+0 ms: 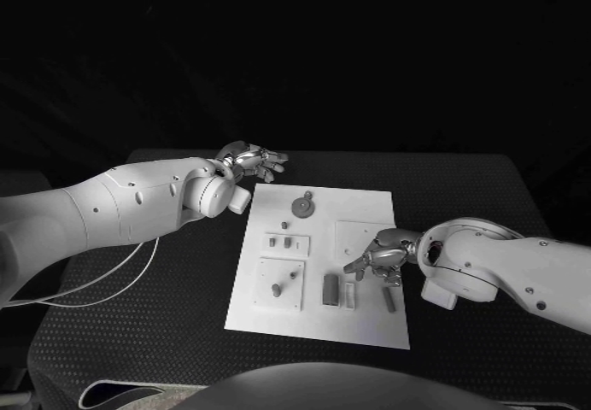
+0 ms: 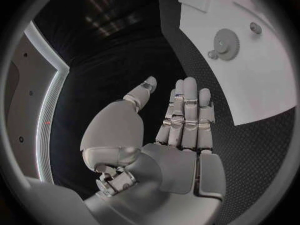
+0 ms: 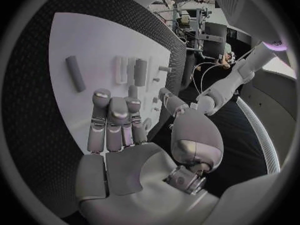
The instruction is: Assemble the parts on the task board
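Right robot hand point(image 1: 384, 253) (fingers apart, holding nothing) hovers over task board point(image 1: 370, 209).

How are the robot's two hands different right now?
The left hand is off the task board, over the black table past the board's far corner; the right hand is above the board, near the parts. Both are silver, hold nothing, and have their fingers apart.

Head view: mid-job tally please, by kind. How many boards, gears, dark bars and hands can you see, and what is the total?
white task board: 1
grey toothed gear: 1
dark grey oblong bars: 2
silver hands: 2, the left hand and the right hand
Total: 6
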